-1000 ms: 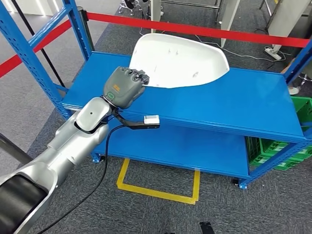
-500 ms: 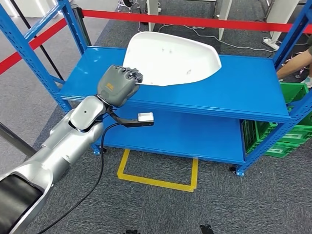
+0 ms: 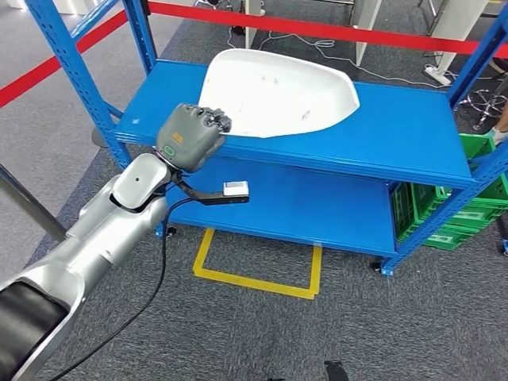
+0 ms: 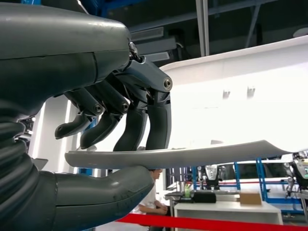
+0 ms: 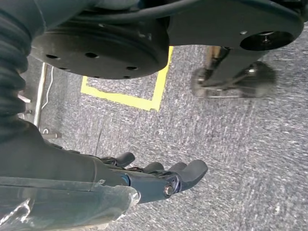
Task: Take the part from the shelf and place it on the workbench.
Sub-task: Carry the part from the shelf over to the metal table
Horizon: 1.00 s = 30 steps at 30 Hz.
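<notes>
Part, white and curved like a shallow shell, is held up above the top level of the blue shelf, and my left hand has it by the near left edge. From the wrist I see the thin rim of it caught between my thumb on one face and my dark fingers pressing on the other, so the hand is pinching the part's edge; the rest of the part runs away from my hand to the right along the shelf. Beneath my hand, past the shelf's front lip, is the lower level of the shelf, and on the grey carpet in front of it a yellow tape rectangle marks the floor. Green crates sit well off to the right of my hand, at the shelf's far end, and red barrier tape stretches behind the shelf. My right hand hangs over the carpet (its wrist camera looks at the floor), fingers stretched out fairly straight and close together, with nothing in them.
</notes>
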### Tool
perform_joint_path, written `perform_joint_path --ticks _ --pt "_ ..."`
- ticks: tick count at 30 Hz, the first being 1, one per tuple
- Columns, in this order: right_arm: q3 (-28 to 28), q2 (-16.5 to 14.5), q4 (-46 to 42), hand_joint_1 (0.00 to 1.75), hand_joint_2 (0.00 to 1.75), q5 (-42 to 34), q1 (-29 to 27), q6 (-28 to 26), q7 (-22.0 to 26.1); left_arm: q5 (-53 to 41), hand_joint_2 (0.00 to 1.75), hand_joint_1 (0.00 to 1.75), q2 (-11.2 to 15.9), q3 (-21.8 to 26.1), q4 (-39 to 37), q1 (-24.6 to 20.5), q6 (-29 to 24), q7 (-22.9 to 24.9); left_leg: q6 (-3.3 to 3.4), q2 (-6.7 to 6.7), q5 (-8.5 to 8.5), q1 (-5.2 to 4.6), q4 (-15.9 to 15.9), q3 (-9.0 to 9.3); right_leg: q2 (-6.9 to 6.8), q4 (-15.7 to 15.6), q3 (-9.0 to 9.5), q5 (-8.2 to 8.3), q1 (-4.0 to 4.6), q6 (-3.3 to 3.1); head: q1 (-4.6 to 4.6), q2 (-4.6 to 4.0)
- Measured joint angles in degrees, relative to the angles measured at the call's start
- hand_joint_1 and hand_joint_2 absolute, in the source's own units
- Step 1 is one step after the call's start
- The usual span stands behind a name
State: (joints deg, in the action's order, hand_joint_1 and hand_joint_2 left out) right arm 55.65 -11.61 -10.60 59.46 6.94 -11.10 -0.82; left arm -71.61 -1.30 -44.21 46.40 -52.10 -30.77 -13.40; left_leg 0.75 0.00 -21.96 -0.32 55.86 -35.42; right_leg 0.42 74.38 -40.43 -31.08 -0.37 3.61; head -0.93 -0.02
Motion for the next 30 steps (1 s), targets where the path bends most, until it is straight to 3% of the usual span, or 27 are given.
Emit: perform_joint_path --ticks 1,3,4,6,8,9,11,13,14,15,17,18,20,21,23,24,25,28,29,30 --pt "0.0 0.0 0.0 0.0 1.75 0.1 0.0 0.0 0.0 0.1 1.75 1.75 0.0 0.0 0.0 0.0 0.0 0.0 -0.07 -0.03 0.49 -0.01 0.0 -0.58 0.0 -1.9 1.91 1.5 0.0 -0.06 0.01 0.0" --pt "0.0 0.0 0.0 0.0 1.75 0.3 -0.1 0.0 -0.1 0.3 1.75 1.75 0.2 0.0 0.0 0.0 0.0 0.0 -0.42 -0.11 1.41 -0.07 0.2 -1.62 0.01 -9.4 7.27 3.36 0.06 -0.31 0.02 0.0" --pt "0.0 0.0 0.0 0.0 1.75 0.4 -0.1 0.0 -0.1 0.4 1.75 1.75 0.3 0.0 0.0 0.0 0.0 0.0 -0.69 -0.12 1.93 -0.12 0.2 -2.03 0.05 -12.9 9.41 3.28 0.14 -0.56 0.05 0.0" --pt "0.0 0.0 0.0 0.0 1.75 0.4 -0.1 -0.1 -0.1 0.6 1.75 1.75 0.3 0.0 0.0 -0.1 -0.1 0.0 -1.27 -0.09 3.04 -0.16 0.1 -2.6 0.17 -16.2 11.01 2.62 0.36 -1.08 0.04 0.0" --pt "0.0 0.0 0.0 0.0 1.75 0.5 -0.3 -0.1 0.0 0.7 1.75 1.75 0.4 -0.2 0.0 -0.2 -0.1 0.0 -1.9 -0.1 3.53 -0.13 0.2 -3.13 0.16 -16.4 10.09 3.46 0.28 -1.82 -0.01 0.0" --pt "0.0 0.0 0.0 0.0 1.75 0.5 -0.3 -0.2 0.0 0.8 1.75 1.75 0.4 -0.2 0.0 -0.2 -0.1 0.0 -2.26 -0.12 2.42 -0.1 0.9 -3.63 0.1 -16.4 9.57 4.03 0.16 -2.27 0.04 0.0" --pt "0.0 0.0 0.0 0.0 1.75 0.5 -0.2 -0.3 0.0 0.8 1.75 1.75 0.5 -0.4 0.0 -0.3 -0.1 0.1 -2.9 -0.14 -2.67 0.05 5.5 -5.22 -0.07 -16.5 8.36 5.33 -0.08 -3.05 0.17 0.0" --pt "0.0 0.0 0.0 0.0 1.75 0.5 -0.2 -0.3 0.1 0.9 1.75 1.75 0.6 -0.7 0.0 -0.2 -0.1 0.2 -3.28 -0.13 -7.54 0.26 13.0 -6.89 -0.12 -16.5 6.77 6.57 -0.09 -3.28 0.29 0.0" --pt "0.0 0.0 0.0 0.0 1.75 0.5 -0.2 -0.3 0.1 0.9 1.75 1.75 0.7 -0.8 0.0 -0.2 -0.1 0.2 -3.39 -0.13 -8.07 0.35 15.9 -7.18 -0.18 -16.5 5.93 7.23 -0.09 -3.23 0.28 0.0" --pt "0.0 0.0 0.0 0.0 1.75 0.5 -0.2 -0.3 0.1 0.9 1.75 1.75 0.7 -0.9 0.0 -0.2 -0.1 0.2 -3.48 -0.13 -7.22 0.43 17.4 -6.81 -0.22 -16.4 5.03 7.93 -0.11 -3.16 0.28 0.0" --pt "0.0 0.0 0.0 0.0 1.75 0.5 -0.1 -0.3 0.1 0.9 1.75 1.75 0.7 -1.0 0.0 -0.2 -0.1 0.2 -3.55 -0.13 -3.88 0.64 15.4 -3.62 -0.24 -16.4 3.33 9.32 -0.15 -2.9 0.28 0.0" --pt "0.0 0.0 0.0 0.0 1.75 0.5 0.0 -0.3 0.1 0.9 1.75 1.75 0.7 -1.0 0.1 -0.2 -0.1 0.2 -3.55 -0.14 -3.31 0.74 12.2 -0.67 -0.16 -16.3 2.61 9.93 -0.11 -2.66 0.31 0.0" --pt "0.0 0.0 0.0 0.0 1.75 0.5 0.1 -0.3 0.2 0.9 1.75 1.75 0.7 -1.0 0.3 -0.4 -0.2 0.2 -3.09 -0.27 -4.91 0.73 4.3 4.87 -0.02 -16.3 1.49 11.27 -0.02 -2.0 0.33 0.0" --pt "0.0 0.0 0.0 0.0 1.75 0.5 0.1 -0.3 0.2 0.9 1.75 1.75 0.7 -1.0 0.4 -0.4 -0.2 0.2 -2.7 -0.35 -5.75 0.55 1.6 6.25 -0.01 -16.5 1.05 12.06 -0.05 -1.65 0.36 0.0" --pt "0.0 0.0 0.0 0.0 1.75 0.5 -0.1 -0.3 0.2 0.9 1.75 1.75 0.7 -1.1 0.4 -0.2 -0.1 0.3 -1.65 -0.32 -5.35 0.26 0.2 5.79 -0.03 -17.0 0.34 13.29 -0.38 -0.99 0.4 0.0" --pt "0.0 0.0 0.0 0.0 1.75 0.5 -0.1 -0.3 0.2 0.9 1.75 1.75 0.8 -1.2 0.4 0.0 -0.1 0.3 -1.15 -0.21 -4.73 0.2 0.1 5.26 -0.07 -16.8 -0.07 12.63 -0.52 -0.71 0.4 0.0" --pt "0.0 0.0 0.0 0.0 1.75 0.5 -0.1 -0.3 0.2 0.9 1.75 1.75 0.8 -1.2 0.4 0.2 -0.1 0.3 -0.68 -0.09 -4.09 0.23 0.1 4.7 -0.08 -15.4 -0.57 10.77 -0.56 -0.51 0.36 0.0" --pt "0.0 0.0 0.0 0.0 1.75 0.5 0.1 -0.3 0.2 0.9 1.75 1.75 0.8 -1.3 0.3 0.2 -0.1 0.3 0.09 0.02 -2.11 0.12 0.1 2.68 -0.13 -4.9 -2.4 2.11 -0.31 -0.34 0.04 0.0" --pt "0.0 0.0 0.0 0.0 1.75 0.5 0.2 -0.3 0.2 0.9 1.75 1.75 0.8 -1.3 0.3 0.3 -0.1 0.3 0.18 0.01 -1.4 0.0 0.1 1.88 -0.13 -1.4 -2.54 0.91 -0.2 -0.41 -0.03 0.0" --pt "0.0 0.0 0.0 0.0 1.75 0.5 0.2 -0.3 0.2 0.9 1.75 1.75 0.8 -1.3 0.3 0.3 -0.1 0.3 0.23 -0.02 -0.76 -0.11 0.2 1.03 -0.12 0.5 -2.07 1.14 -0.08 -0.57 -0.06 0.0"
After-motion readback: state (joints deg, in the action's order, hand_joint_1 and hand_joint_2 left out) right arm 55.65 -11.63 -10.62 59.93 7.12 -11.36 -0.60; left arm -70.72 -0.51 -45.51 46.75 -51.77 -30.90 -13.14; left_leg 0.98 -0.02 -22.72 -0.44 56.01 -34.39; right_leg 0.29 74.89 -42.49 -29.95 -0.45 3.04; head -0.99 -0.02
